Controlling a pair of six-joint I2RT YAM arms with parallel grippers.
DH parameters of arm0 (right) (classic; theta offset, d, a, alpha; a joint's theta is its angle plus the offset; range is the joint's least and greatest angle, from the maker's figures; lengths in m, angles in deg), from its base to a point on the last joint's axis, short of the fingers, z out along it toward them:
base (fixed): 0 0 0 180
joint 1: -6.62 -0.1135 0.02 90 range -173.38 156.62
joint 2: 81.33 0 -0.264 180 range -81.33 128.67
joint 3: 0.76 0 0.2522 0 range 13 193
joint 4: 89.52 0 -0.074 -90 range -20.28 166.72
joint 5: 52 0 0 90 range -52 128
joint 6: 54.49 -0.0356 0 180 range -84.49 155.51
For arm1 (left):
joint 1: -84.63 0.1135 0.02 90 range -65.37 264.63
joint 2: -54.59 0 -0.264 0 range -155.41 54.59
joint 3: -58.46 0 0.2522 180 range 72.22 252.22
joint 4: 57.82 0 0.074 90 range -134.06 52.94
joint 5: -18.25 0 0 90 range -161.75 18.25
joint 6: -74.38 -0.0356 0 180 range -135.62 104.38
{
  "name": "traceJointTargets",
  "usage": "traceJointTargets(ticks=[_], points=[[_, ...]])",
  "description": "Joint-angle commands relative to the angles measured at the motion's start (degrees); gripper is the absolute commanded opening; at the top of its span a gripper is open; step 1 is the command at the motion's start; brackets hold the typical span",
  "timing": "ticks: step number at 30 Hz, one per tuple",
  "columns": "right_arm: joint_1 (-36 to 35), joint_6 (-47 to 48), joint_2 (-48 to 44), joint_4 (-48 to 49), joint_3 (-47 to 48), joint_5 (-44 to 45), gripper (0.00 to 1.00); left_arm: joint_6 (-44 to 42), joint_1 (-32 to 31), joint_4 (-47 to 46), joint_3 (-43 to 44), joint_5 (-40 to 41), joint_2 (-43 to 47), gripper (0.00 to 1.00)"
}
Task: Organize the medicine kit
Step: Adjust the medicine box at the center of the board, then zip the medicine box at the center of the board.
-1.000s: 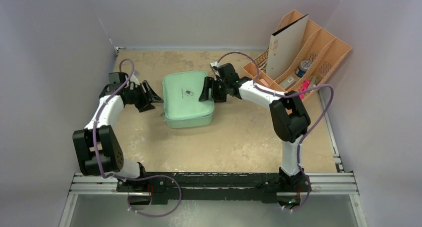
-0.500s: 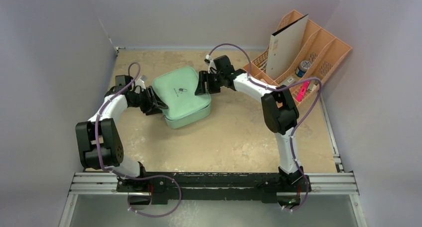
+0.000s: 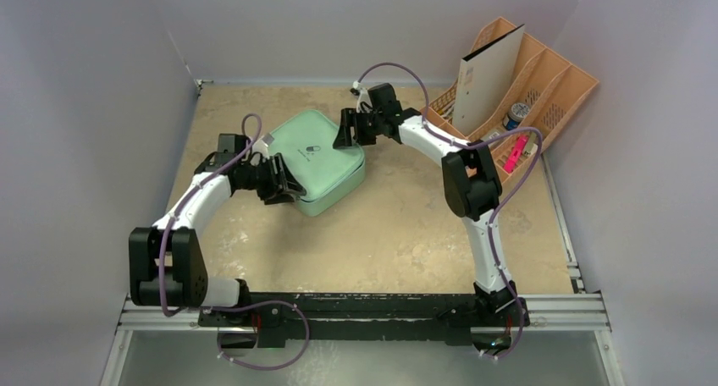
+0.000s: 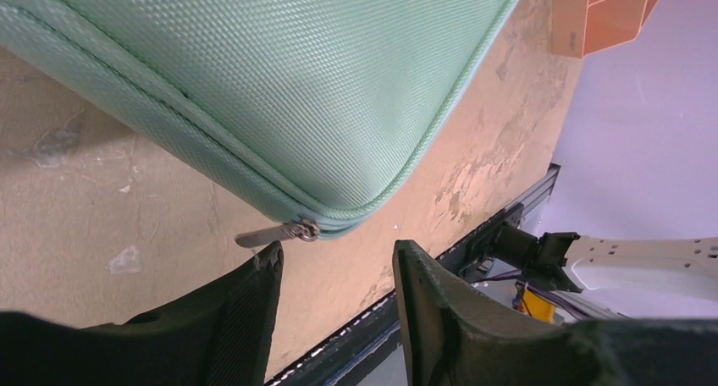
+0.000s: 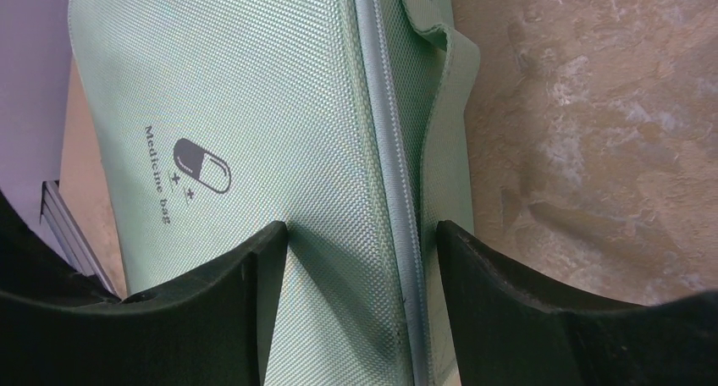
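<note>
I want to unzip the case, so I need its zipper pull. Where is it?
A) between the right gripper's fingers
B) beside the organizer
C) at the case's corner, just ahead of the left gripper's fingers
C: the left wrist view shows the zipper pull at a corner of the medicine kit, just beyond the left gripper.

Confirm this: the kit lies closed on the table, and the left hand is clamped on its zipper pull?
Not quite. The kit lies closed on the table, but the left hand is open; the zipper pull sits just beyond its fingertips, ungripped. The left wrist view shows it.
</note>
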Motion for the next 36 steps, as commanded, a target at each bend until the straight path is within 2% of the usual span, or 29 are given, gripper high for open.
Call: traceJointTargets(ticks=[1, 11, 21, 24, 27, 33, 36], points=[[0.49, 1.74, -3.04, -1.51, 1.2, 0.79, 0.68, -2.49, -1.61, 1.31, -0.95, 4.9, 5.21, 0.51], [0.61, -1.22, -6.03, -0.27, -2.26, 1.31, 0.69, -1.61, -3.87, -2.76, -5.15, 8.1, 5.21, 0.57], [0.63, -1.1, -7.12, -0.77, -2.74, 1.7, 0.69, -3.62, -5.17, -1.63, -2.59, 11.06, 3.36, 0.51], [0.58, -0.74, -7.44, -0.84, -3.33, 1.35, 0.69, -7.62, -5.66, 3.81, 2.23, 15.06, 2.28, 0.48], [0.59, -0.44, -8.24, -0.89, -4.37, 1.08, 0.69, -14.29, -5.83, 6.7, 3.85, 15.93, 4.18, 0.51], [0.56, -3.01, -9.98, 2.97, -7.27, -0.16, 0.69, -30.29, -6.76, -2.17, -1.37, 7.6, 12.74, 0.56], [0.55, -3.84, -10.48, 4.08, -8.19, -0.8, 0.69, -36.87, -6.76, -2.44, -1.71, 5.64, 14.0, 0.57]])
